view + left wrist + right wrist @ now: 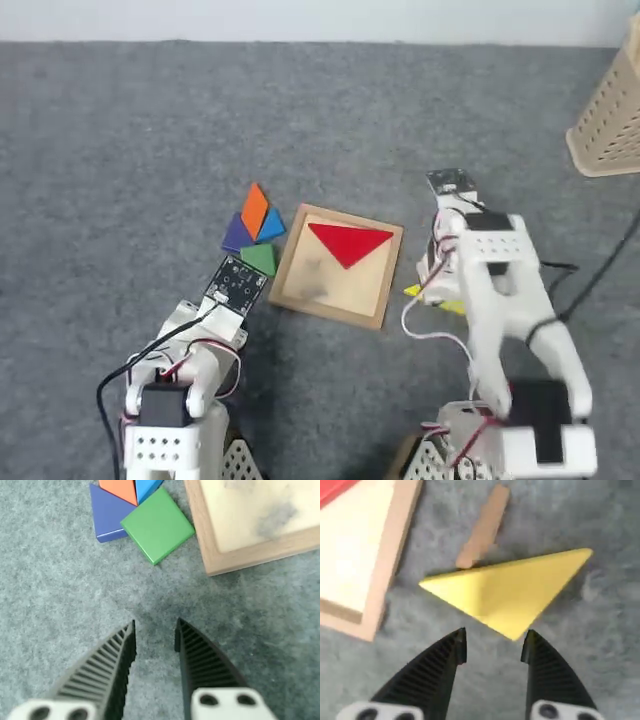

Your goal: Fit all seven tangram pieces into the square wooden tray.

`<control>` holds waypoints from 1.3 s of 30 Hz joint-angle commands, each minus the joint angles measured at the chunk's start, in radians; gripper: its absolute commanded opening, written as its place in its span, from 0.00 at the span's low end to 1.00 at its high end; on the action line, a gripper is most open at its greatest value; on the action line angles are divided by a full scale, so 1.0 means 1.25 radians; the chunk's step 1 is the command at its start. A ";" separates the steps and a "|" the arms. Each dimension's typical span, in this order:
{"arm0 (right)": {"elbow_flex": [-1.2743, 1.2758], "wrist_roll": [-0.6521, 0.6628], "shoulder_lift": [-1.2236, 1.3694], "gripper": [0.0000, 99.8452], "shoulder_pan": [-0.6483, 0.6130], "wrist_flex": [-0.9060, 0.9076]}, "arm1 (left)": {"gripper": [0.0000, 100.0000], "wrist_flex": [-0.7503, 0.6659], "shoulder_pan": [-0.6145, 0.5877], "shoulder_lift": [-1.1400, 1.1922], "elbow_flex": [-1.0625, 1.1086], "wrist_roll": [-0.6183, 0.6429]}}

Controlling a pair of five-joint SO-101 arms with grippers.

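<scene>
The square wooden tray (325,285) lies ahead of our left jaws to one side, the red triangle (348,243) inside it. Just ahead of our right jaws, parted wide and empty, the yellow triangle (507,592) points a corner at their gap. Ahead of our left jaws, narrowly parted and empty, lies the green square (157,525).

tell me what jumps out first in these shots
The red triangle lies alone in the square wooden tray at the centre of the high view. Just left of the tray sits a bright cluster of orange, blue, purple and green pieces. The yellow triangle lies right of the tray, just ahead of the open right tool.
</scene>
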 commanded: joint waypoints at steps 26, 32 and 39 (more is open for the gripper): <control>-0.268 -0.315 0.292 0.19 0.058 -0.028 | 0.12 -0.001 -0.002 -0.017 -0.009 0.009; -0.306 -0.144 0.305 0.19 0.129 -0.028 | 0.12 -0.001 -0.002 -0.017 -0.009 0.009; -0.325 -0.163 0.222 0.19 0.131 0.021 | 0.12 -0.001 -0.002 -0.017 -0.009 0.009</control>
